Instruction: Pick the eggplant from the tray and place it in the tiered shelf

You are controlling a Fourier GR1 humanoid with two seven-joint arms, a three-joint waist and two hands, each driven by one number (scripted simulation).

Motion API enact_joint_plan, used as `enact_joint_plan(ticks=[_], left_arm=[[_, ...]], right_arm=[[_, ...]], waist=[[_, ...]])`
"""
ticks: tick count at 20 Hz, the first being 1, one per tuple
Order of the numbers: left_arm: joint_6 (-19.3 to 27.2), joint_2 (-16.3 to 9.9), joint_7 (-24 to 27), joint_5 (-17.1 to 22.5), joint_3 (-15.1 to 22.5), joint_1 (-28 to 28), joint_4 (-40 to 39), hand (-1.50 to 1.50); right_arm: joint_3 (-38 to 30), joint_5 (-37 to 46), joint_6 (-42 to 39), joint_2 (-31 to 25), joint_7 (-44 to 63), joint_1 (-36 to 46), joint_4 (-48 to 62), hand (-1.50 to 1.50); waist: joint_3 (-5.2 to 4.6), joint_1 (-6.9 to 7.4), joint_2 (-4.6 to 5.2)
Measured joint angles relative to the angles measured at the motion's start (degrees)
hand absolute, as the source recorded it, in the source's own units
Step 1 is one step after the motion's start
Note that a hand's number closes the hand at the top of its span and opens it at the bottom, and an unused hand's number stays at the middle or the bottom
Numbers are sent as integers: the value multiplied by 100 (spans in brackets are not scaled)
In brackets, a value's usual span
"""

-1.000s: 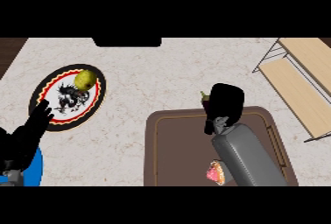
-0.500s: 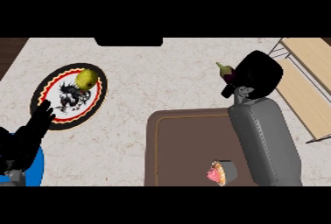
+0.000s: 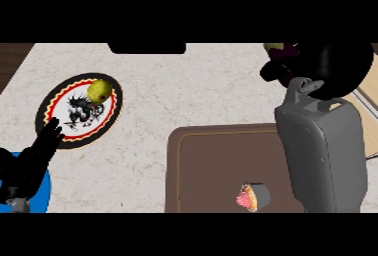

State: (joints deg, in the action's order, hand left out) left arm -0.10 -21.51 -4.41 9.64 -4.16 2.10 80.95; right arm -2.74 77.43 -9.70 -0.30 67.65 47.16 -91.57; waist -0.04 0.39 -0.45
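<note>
Lifted further since a moment ago, the eggplant point(image 3: 280, 50) now sits high near the worktop's far right corner, clear of the brown tray point(image 3: 214, 170) and mostly hidden inside the right hand point(image 3: 325, 65), whose fingers curl round it. Just beyond shows a strip of the tiered shelf point(image 3: 367, 102). A pink cupcake point(image 3: 249, 197) stays on the tray. On the plate point(image 3: 63, 135) lies a yellow-green fruit point(image 3: 100, 90). At the left edge the left hand point(image 3: 33, 160) rests, fingers straight.
</note>
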Motion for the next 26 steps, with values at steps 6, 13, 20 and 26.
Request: enact_joint_plan(ticks=[6,13,20,26], left_arm=[[-28,-31,-39,19,-104,-156,-111,0],[-40,-1,13,-37,-127,-142,-154,0],[-43,14,21,-71,-133,-108,-108,0],[-55,42,-6,-74,-150,-58,-39,0]], right_arm=[[35,468,-167,14,112,560,-548,150],[-294,1206,-439,-1,-6,1364,-559,150],[-916,1864,-1197,-290,-470,1996,-170,150],[-1514,2160,-1735,-560,-831,2441,129,150]], waist=[[-4,-40,1],[-5,-34,8],[-6,-61,-6],[-4,-41,11]])
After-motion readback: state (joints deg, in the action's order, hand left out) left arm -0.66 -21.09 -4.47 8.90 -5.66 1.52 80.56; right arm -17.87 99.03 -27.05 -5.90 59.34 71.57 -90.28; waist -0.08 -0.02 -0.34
